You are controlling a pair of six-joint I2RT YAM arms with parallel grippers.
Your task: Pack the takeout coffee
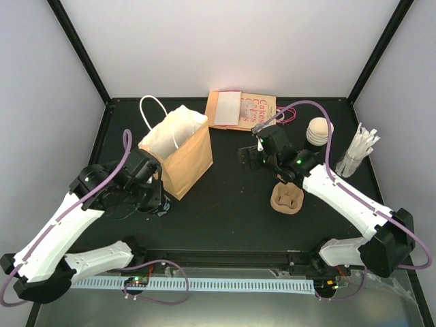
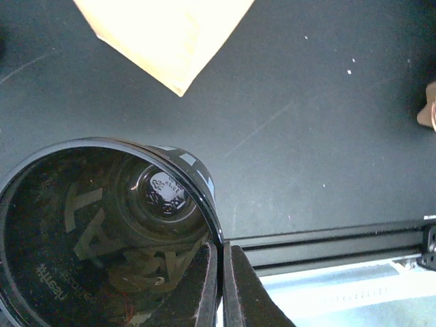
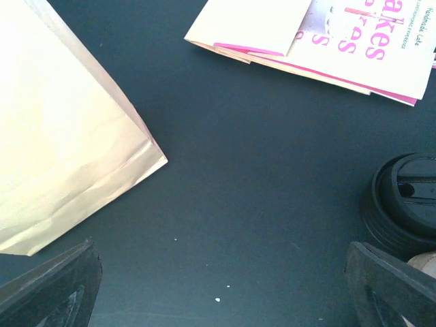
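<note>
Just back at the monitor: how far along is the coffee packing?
Done: nothing finished; the cup is outside the bag, unlidded. In hand: left gripper pinches its rim; right gripper is open near the lid. Left: lid it, bag it.

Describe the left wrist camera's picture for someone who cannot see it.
The left gripper pinches the rim of a black takeout cup, whose open mouth faces the camera. Beyond it lie the dark table and one corner of a brown paper bag.
</note>
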